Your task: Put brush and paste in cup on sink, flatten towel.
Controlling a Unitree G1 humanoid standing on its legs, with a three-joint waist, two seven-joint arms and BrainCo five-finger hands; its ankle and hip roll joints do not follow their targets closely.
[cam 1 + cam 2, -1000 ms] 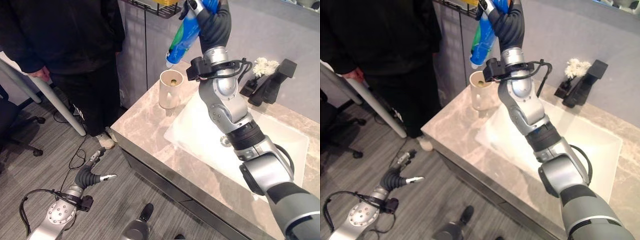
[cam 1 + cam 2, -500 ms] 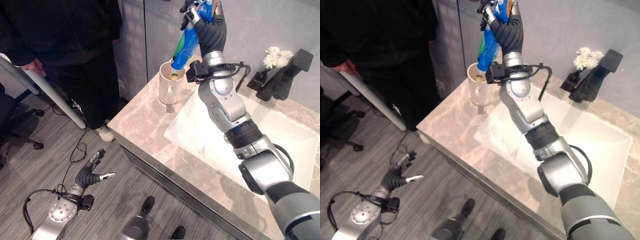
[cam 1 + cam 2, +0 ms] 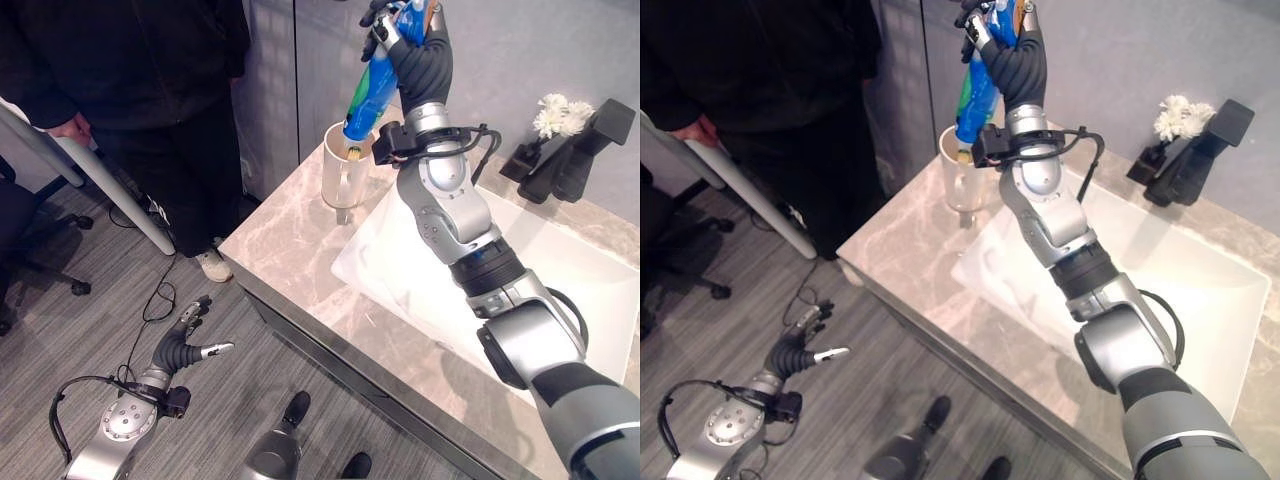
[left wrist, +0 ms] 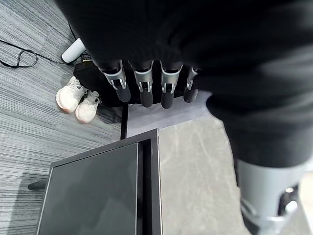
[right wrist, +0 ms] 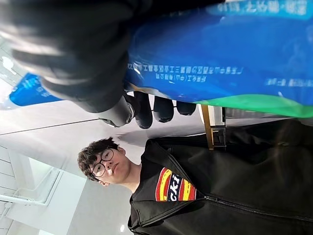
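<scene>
Here the right hand (image 3: 418,48) is raised above the tall white ceramic cup (image 3: 342,176), its fingers curled tightly round the upper end of a blue-and-green soft plastic toothpaste tube (image 3: 372,88). The tube hangs tilted, cap end down, its lower tip right at the cup's mouth; whether it has crossed the rim I cannot tell. The right wrist view shows the same clamp from close up, the tube (image 5: 220,54) pressed between thumb and fingers. Something small and yellowish sits inside the cup, possibly the brush, though it is too small to be sure.

The cup stands on the beige marble counter (image 3: 290,250), just beside the white rectangular basin (image 3: 520,270), at the corner nearest the person in dark clothes (image 3: 150,90). Well beyond the cup, behind the basin, stand a black angular tap (image 3: 575,150) and a small white flower (image 3: 558,112).

The left hand (image 3: 185,343) hangs low over the grey floor, well away from the cup, fingers loosely spread and holding nothing.

The tube looks light and squashy, likely to buckle if squeezed mid-body, and its glossy skin may slip. A hold near the stiffer crimped end, as here, seems soundest. The cup looks hard, breakable and tall enough to tip if knocked.
</scene>
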